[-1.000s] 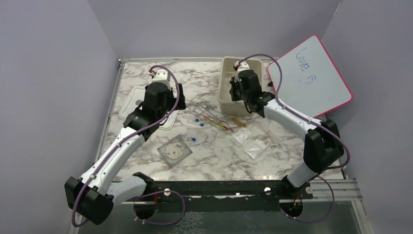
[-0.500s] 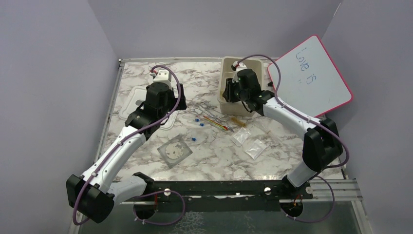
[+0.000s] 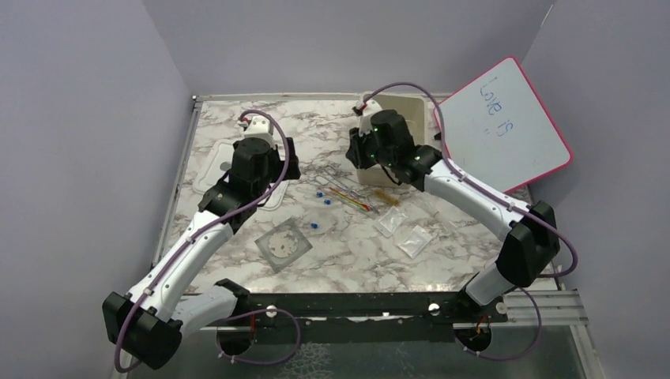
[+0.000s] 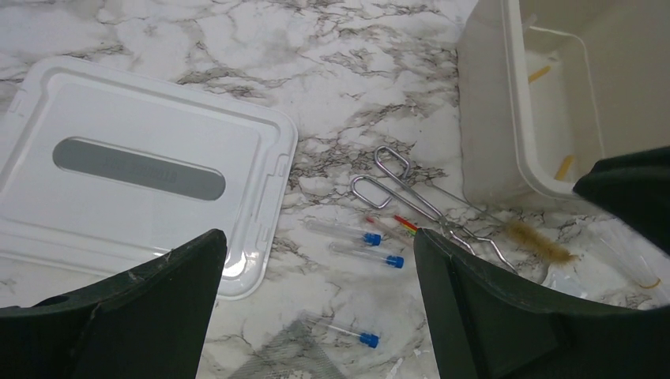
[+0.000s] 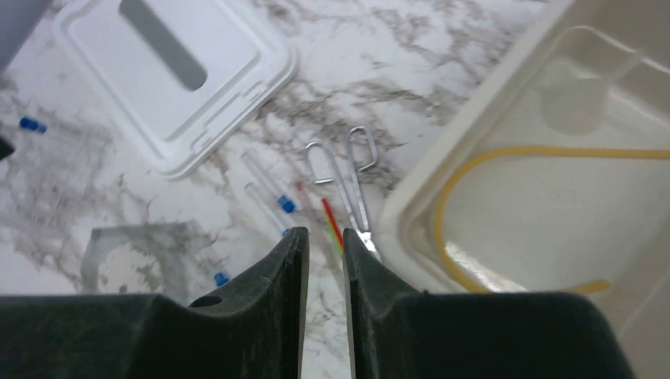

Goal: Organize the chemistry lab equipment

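My left gripper (image 4: 318, 237) hangs wide open and empty over the marble, high up, behind and left of two blue-capped clear tubes (image 4: 348, 231); a third tube (image 4: 340, 330) lies nearer. Its place from above is right of the lid (image 3: 282, 160). My right gripper (image 5: 324, 233) is open by a narrow gap with nothing in it, above the coloured sticks (image 5: 332, 221) beside the tub's left wall. The amber rubber tube (image 5: 506, 154) lies curled inside the beige tub (image 5: 411, 189). The bagged round dish (image 3: 283, 245) and two clear packets (image 3: 393, 221) lie toward the front.
The white lid (image 4: 197, 118) lies flat at the left, partly under my left arm. Metal tongs (image 4: 419, 201) and a small brush (image 4: 537, 241) lie beside the tub's near left corner. The pink-framed whiteboard (image 3: 506, 122) leans at the back right.
My right gripper has swung left from over the tub to its left wall, and its jaws have parted slightly. The left arm has barely shifted.
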Controlling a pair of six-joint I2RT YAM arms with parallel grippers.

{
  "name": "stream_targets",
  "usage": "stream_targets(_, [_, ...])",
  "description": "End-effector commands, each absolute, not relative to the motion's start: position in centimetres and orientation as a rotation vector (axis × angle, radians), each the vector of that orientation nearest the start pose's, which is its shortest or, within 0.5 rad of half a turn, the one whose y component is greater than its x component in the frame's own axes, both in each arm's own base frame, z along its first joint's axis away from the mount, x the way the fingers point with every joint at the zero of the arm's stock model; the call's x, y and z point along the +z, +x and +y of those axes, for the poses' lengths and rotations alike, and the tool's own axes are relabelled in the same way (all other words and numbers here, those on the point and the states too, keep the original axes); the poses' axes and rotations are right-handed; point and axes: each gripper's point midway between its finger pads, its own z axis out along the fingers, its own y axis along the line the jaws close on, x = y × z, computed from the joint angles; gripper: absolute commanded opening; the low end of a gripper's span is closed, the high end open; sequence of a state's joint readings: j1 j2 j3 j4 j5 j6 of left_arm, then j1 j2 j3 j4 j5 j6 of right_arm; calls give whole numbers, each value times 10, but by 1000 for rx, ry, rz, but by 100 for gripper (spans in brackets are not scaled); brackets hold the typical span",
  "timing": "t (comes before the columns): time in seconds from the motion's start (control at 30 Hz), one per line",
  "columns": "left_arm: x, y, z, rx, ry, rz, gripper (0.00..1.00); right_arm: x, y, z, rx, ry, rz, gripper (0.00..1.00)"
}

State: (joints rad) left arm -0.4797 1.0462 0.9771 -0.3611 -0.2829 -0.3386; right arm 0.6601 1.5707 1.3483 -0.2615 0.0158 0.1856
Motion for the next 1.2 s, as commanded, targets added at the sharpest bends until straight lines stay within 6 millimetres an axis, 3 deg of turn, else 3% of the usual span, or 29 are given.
stream_targets(0.0, [283, 319, -108, -221, -128, 1853, 91, 210, 333, 326, 417, -725, 2035, 27])
stream_targets(0.3, [320, 308, -77, -147, -234, 1723, 91, 128, 316, 345, 261, -847, 2171, 41])
stream_targets(0.6, [303, 310, -82, -158, -215, 1741, 91, 69, 335, 325, -43, -889, 2251, 42])
stream_targets(0.83, [293, 314, -88, -165, -191, 1765, 91, 48, 333, 327, -33, -997, 2221, 38])
stream_targets(1.03, [288, 315, -90, -160, -178, 1779, 91, 34, 327, 333, -2, -1040, 2250, 24])
stream_targets(1.17, [285, 316, -90, -159, -174, 1786, 91, 24, 326, 331, -11, -1053, 2272, 24])
